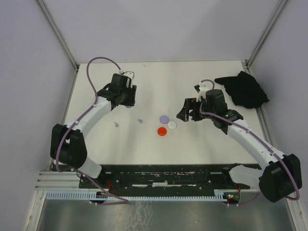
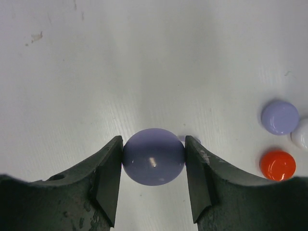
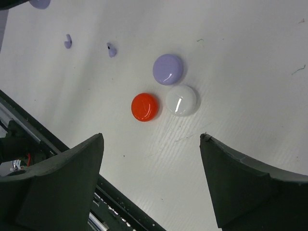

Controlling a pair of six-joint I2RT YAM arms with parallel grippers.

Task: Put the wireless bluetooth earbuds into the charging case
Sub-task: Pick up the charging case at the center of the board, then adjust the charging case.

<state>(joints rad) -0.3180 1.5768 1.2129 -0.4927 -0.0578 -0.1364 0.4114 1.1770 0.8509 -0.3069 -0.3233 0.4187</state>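
Observation:
My left gripper (image 2: 154, 142) is shut on a lilac round case (image 2: 154, 157), low over the white table; in the top view it (image 1: 127, 104) is left of centre. Two tiny lilac earbuds (image 1: 117, 124) (image 1: 140, 121) lie on the table on the near side of it and also show in the right wrist view (image 3: 68, 41) (image 3: 111, 49). No red or whitish earbuds show. My right gripper (image 3: 151, 137) is open and empty, above the table, right of three round pieces: lilac (image 3: 168, 69), white (image 3: 181, 100) and red (image 3: 145, 106).
The three round pieces sit together mid-table (image 1: 164, 119) (image 1: 172, 125) (image 1: 162, 131). A black cloth (image 1: 243, 89) lies at the far right. A black rail (image 1: 159, 175) runs along the near edge of the table. Grey walls close in the sides.

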